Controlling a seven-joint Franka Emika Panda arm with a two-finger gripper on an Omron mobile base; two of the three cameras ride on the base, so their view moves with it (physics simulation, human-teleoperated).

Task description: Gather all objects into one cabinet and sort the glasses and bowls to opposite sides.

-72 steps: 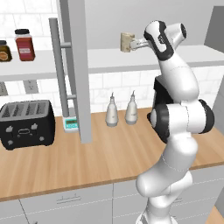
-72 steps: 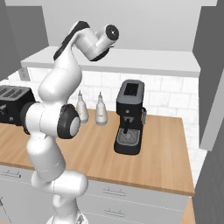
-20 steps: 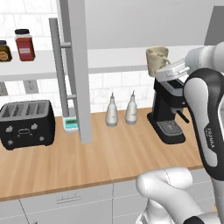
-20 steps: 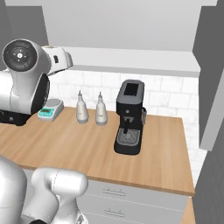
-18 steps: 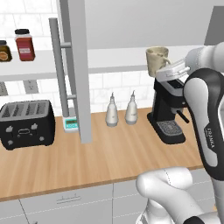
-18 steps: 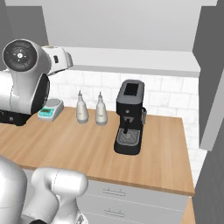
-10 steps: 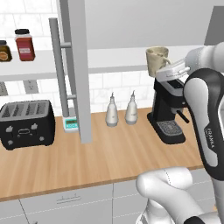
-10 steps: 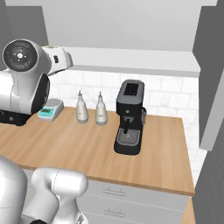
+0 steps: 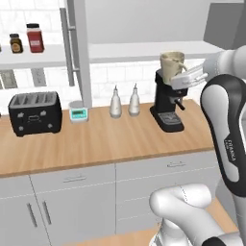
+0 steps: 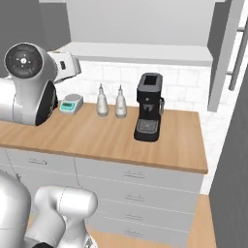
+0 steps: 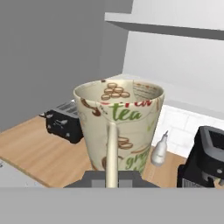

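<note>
i have the beige mug (image 9: 172,66) up in the air, carried clear of the counter (image 9: 96,144) and level with the pale cabinet shelf board (image 9: 144,50), in front of the top of the black coffee machine (image 9: 166,103). the gripper (image 9: 185,77) is clamped on the mug; in the hand view the handle (image 11: 111,153) runs straight down the middle toward the hand, so i judge the grasp is at the handle side, low on the cup. i hold it upright, mouth up, so that it can be set down at the coffee machine without a turn of the wrist.

the mug (image 11: 119,127) in the hand view shows printed lettering and small brown shapes on its beige wall. beyond it lie the toaster (image 11: 64,122) toward the counter's left end and one white bottle (image 11: 160,148) near the back edge.

from the left base view the two white bottles (image 9: 124,101) stand at the counter's back edge, just beside the coffee machine, and the toaster (image 9: 34,113) sits well apart at the left end. jars (image 9: 34,37) rest on the separate open shelf at left, which is not my target.

my reading: this is a carry between pick and place, with the coffee machine the likely landing spot.
</note>
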